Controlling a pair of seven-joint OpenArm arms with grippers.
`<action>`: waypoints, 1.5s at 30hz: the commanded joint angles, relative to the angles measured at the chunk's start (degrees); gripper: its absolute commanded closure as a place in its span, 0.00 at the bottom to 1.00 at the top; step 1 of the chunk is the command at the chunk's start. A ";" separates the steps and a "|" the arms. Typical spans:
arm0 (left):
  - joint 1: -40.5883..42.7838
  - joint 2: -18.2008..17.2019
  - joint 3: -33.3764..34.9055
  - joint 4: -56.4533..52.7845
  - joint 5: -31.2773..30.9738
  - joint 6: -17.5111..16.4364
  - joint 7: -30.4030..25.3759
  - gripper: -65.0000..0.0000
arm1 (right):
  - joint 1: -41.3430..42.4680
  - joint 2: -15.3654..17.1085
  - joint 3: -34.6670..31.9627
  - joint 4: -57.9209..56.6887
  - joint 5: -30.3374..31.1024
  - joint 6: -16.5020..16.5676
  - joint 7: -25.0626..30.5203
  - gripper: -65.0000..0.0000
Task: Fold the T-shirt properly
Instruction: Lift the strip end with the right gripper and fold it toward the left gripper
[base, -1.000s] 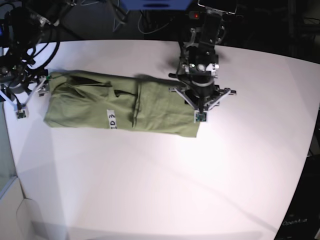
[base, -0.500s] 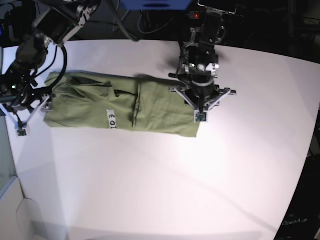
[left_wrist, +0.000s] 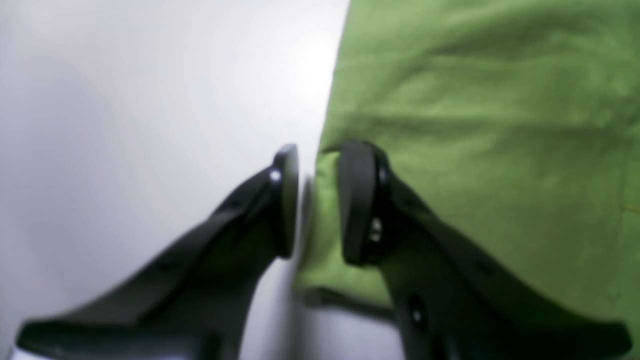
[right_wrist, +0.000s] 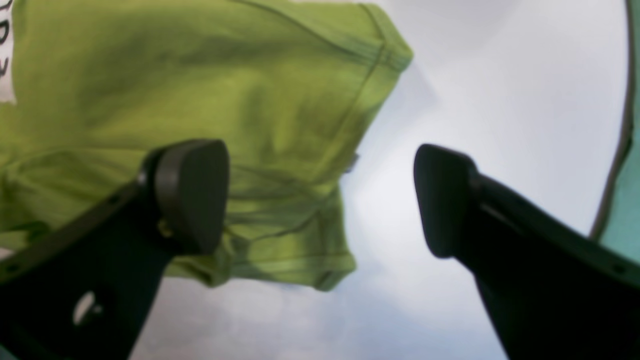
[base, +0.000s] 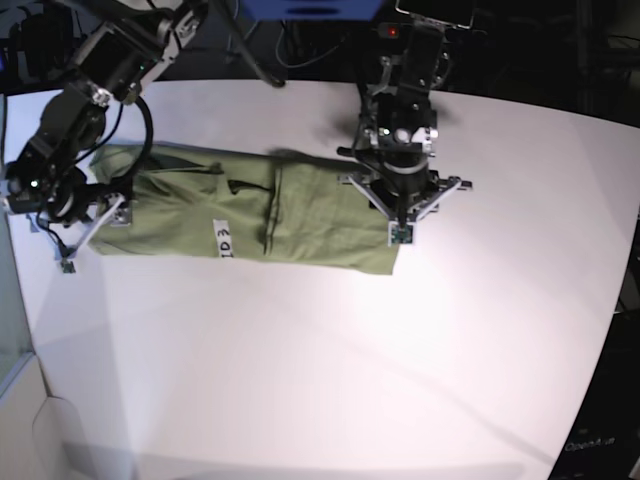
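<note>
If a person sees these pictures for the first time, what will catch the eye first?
First, the green T-shirt, folded into a long strip across the far part of the white table. Then the two arms at its ends: the left gripper narrowed on one edge, the right gripper wide open above the other end.

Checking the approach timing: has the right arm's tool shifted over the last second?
Yes. The right tool has swung in from the table's edge onto the T-shirt's end.
</note>
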 joint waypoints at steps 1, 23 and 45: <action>1.56 -0.07 -0.12 -1.06 -1.89 -0.81 8.80 0.78 | 1.33 1.02 -0.01 -0.51 1.89 -0.32 0.57 0.13; 0.77 0.19 -0.12 -0.89 -1.54 -0.81 9.07 0.78 | 1.41 0.58 8.34 -7.63 6.02 -0.32 1.01 0.14; 1.21 0.28 -0.12 1.40 -1.62 -0.81 9.07 0.78 | 0.71 -2.23 7.81 -7.63 6.02 -0.32 0.92 1.00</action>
